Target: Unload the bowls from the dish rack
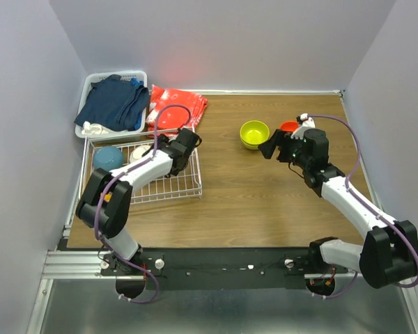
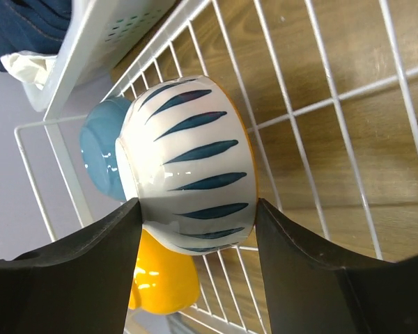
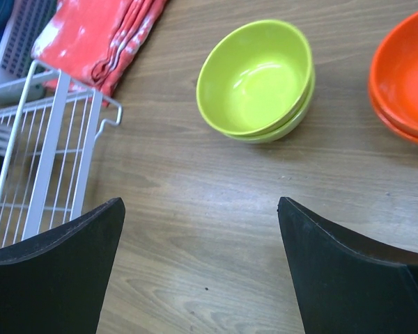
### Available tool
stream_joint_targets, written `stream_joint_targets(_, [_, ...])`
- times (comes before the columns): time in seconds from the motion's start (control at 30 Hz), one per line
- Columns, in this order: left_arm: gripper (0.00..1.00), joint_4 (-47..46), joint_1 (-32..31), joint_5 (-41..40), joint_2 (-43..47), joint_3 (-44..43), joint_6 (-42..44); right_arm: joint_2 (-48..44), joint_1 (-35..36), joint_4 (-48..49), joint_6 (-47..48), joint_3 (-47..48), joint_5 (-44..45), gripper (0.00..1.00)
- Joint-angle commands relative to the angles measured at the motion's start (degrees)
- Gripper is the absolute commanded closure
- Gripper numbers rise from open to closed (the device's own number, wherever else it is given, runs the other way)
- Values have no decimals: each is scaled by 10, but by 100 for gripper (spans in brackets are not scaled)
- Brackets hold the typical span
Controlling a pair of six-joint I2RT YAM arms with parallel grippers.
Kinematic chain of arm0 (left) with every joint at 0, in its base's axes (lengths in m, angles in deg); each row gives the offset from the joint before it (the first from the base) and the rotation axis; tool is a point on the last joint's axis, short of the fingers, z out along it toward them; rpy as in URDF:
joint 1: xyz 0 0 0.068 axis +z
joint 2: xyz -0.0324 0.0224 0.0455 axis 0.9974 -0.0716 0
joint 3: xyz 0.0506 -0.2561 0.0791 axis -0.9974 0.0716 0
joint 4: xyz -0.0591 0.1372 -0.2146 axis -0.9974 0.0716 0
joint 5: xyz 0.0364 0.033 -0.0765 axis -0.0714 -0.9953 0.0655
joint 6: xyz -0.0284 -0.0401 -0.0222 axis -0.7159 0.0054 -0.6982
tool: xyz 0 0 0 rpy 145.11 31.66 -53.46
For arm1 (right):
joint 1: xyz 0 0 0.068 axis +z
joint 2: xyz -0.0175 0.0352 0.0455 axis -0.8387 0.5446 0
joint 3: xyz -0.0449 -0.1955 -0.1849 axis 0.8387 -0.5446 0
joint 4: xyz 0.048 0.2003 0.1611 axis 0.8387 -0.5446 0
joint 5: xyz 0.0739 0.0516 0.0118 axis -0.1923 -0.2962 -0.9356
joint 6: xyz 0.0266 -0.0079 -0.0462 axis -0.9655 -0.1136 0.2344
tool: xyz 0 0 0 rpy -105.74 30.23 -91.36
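The white bowl [image 2: 188, 160] is caught between the jaws of the left gripper [image 2: 195, 209], inside the rack [image 2: 336, 99]. It is tipped on its side, foot by one finger and rim by the other, with its ribbed, blue-striped wall turned to the wrist camera. Both fingers are seen pressed against that wall, so the jaws are judged clamped on the bowl. Whether it has been raised off the wires cannot be told.

The blue bowl [image 2: 97, 149] is found just beyond the foot-side finger, close against the white one. The yellow bowl [image 2: 164, 282] is tucked low between the jaws, behind the white bowl. A yellow edge is also seen along the white rim, and whether the two are nested cannot be told.

The bowl is judged stiff, light and brittle, and its glaze slippery. Its wall tapers toward the foot, so a hold across it could slide. The ribs should give some bite, but a pinch over the rim would likely be surer. A slow lift is called for, lest the yellow bowl be dragged along or the rack be knocked.

Across the table [image 3: 195, 278], the right gripper [image 3: 200, 209] is held wide apart with nothing between its jaws. Ahead of them, the green bowls [image 3: 254, 76] are stacked. The red bowls [image 3: 407, 76] are set just beyond the farther jaw.
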State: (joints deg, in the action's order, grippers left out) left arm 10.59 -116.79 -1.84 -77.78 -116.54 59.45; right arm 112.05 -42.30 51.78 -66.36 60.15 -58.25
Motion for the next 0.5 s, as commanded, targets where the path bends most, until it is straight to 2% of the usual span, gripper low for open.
stream_joint_targets(0.0, [94,-2,36,54,61,-28,-45,25,4,19,18,20,-80,2])
stream_joint_targets(0.27, [99,-7,70,126,120,-29,-68,54,3,41,16,28,-179,3])
stream_joint_targets(0.47, [100,-22,110,165,176,-28,-121,70,5,55,5,32,-223,3])
